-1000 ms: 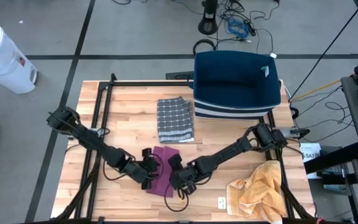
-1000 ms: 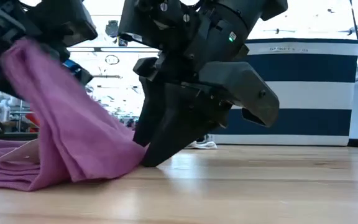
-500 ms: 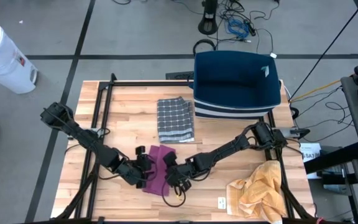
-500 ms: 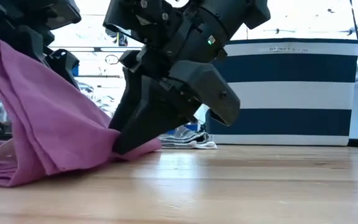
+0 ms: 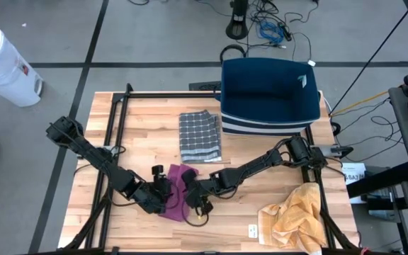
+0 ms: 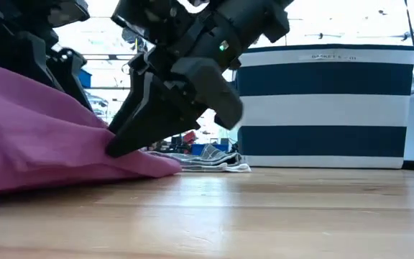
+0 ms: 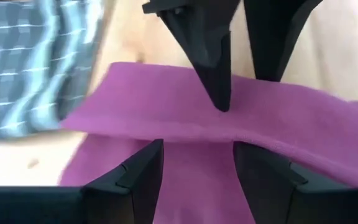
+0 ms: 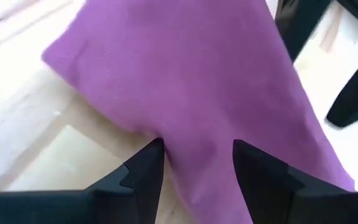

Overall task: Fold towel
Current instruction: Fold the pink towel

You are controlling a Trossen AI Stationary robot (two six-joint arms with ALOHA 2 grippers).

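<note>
The purple towel [image 5: 178,190] lies bunched on the wooden table [image 5: 147,134], just in front of the folded checked cloth [image 5: 200,136] and well in front of the striped basket [image 5: 268,95] at the far edge. Both arms meet over it. The left gripper [image 5: 163,199] sits on the side of the towel away from the basket, fingers apart with purple cloth running between them in its wrist view. The right gripper [image 5: 193,193] is on the towel's other side, fingers likewise apart with cloth between them. In neither case can I tell for certain that the cloth is pinched rather than merely straddled.

In the low view the towel [image 6: 56,144] slopes down from the left of the picture to a loose edge on the table, under the dark fingers [image 6: 146,122] of one gripper — the fold looks roughly half made.

Risks, as I judge them:
- The two grippers are very close together; a small misstep could knock them against each other.
- If either one lets go unevenly, the lifted layer may slump and crease instead of lying flat.
- Dragging the towel toward the checked cloth could disturb that finished piece.

A yellow cloth [image 5: 292,212] lies in a heap well to the right of the towel.
</note>
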